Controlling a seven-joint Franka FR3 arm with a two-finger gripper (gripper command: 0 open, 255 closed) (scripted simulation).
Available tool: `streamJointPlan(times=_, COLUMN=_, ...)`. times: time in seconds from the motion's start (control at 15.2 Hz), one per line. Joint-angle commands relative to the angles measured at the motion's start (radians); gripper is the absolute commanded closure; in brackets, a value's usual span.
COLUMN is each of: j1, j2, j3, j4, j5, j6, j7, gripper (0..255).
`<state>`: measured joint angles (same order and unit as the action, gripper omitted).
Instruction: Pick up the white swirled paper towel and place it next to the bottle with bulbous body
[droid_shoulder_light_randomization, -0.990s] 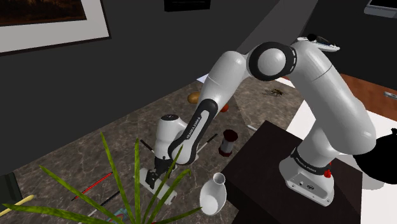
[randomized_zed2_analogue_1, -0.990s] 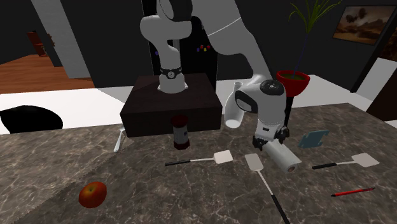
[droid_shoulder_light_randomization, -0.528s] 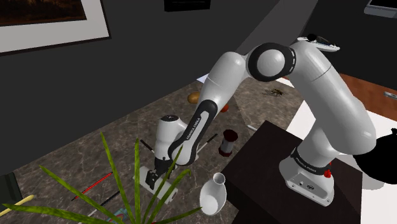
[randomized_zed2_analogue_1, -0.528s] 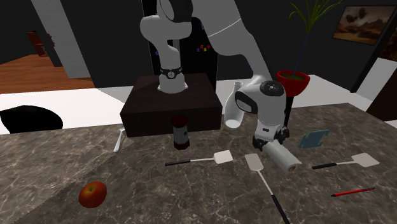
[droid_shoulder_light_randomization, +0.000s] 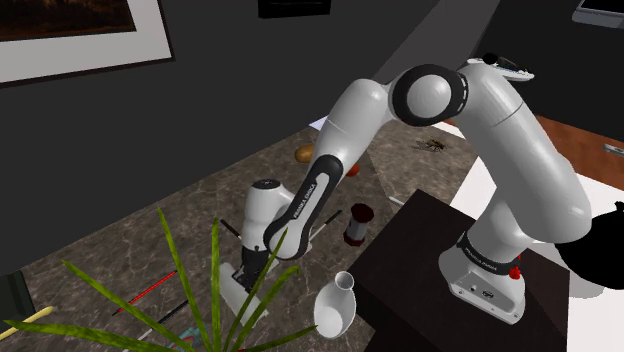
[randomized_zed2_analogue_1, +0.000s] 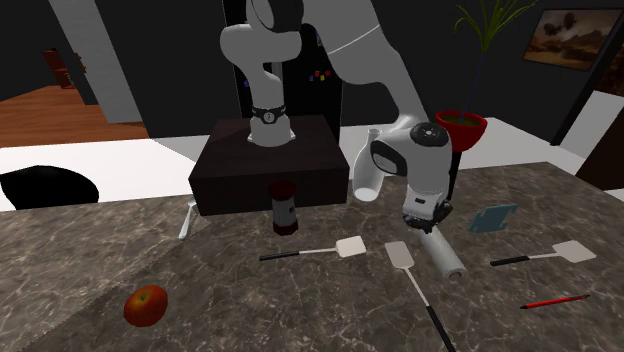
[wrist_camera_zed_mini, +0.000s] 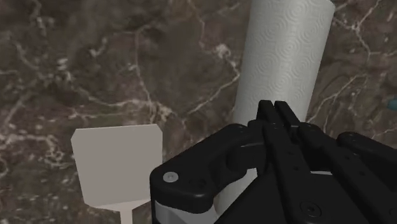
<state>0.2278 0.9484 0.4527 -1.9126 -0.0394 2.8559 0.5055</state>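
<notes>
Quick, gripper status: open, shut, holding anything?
Gripper: cannot be told; it sits low over one end of the paper towel.

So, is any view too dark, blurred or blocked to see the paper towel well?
Wrist view: sharp, the swirl print on the paper towel reads clearly, with no glare on the marble counter. Second exterior view: evenly lit, the towel stands out pale against the dark counter. Shoulder view: dimmer, and the green plant leaves cross in front of the towel.
</notes>
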Motion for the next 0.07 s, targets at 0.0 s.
streamJointPlan(times=0.0, j1=0.0, j2=0.011, j3=-0.006, j4=0.0, j5=0.0, j6=-0.001, j7=0.0, gripper=255)
